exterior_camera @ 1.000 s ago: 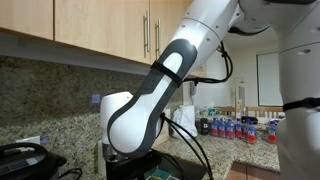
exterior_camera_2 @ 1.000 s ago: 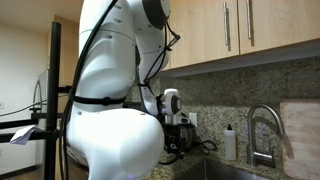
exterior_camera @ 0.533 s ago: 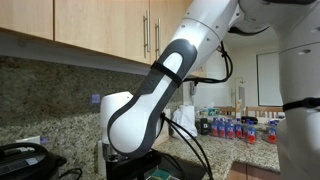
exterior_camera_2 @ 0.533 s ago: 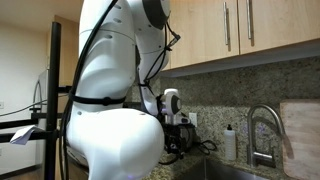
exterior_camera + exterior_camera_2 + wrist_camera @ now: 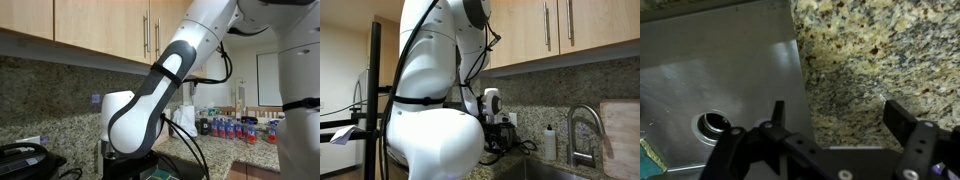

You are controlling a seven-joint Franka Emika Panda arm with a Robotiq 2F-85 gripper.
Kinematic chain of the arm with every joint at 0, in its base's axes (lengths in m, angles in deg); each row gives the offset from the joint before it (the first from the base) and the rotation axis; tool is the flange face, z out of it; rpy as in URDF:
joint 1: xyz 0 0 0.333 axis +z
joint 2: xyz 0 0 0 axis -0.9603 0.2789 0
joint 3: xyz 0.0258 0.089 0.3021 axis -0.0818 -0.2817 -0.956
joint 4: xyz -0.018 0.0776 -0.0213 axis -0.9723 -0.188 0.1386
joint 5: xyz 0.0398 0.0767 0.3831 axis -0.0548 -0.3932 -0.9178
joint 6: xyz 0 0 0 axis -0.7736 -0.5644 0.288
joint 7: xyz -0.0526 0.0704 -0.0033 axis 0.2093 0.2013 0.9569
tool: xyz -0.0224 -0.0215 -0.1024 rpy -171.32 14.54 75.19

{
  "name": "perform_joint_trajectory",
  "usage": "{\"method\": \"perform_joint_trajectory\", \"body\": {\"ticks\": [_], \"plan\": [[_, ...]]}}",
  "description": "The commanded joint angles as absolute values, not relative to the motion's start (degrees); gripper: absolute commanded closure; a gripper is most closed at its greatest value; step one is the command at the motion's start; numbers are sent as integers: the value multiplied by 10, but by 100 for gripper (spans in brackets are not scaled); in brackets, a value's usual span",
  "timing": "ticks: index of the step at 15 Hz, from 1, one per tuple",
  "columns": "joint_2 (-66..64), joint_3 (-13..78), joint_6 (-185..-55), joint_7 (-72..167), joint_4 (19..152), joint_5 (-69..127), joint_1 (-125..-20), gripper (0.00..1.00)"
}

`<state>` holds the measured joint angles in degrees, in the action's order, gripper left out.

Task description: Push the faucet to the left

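Gripper (image 5: 840,128) spread, empty (above sink (image 5: 720,75) edge). Risk: the approach to the faucet (image 5: 583,107) clips the soap bottle (image 5: 551,143).

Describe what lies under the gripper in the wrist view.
A steel sink with its drain, beside a speckled granite counter. The gripper hides whatever lies along the bottom edge.

exterior view: very close to arm (image 5: 150,95), low, facing backsplash (image 5: 40,85) under cabinets (image 5: 90,25) | exterior view: behind arm, facing faucet (image 5: 582,125) wall | wrist view: near, looking down on sink (image 5: 710,80) and countertop (image 5: 880,50) | shared in both exterior views: arm, backsplash, cabinets
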<state>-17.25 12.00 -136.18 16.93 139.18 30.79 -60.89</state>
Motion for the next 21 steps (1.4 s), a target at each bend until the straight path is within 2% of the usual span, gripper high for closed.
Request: {"method": "perform_joint_trajectory", "body": {"ticks": [1,10,20,21], "plan": [[-172,125,-1372,140,1397,304,-602,0],[-172,127,-1366,127,1392,305,-603,0],[-174,129,-1387,-5,1395,324,-604,0],[-221,167,-1386,97,1447,304,-641,0]]}}
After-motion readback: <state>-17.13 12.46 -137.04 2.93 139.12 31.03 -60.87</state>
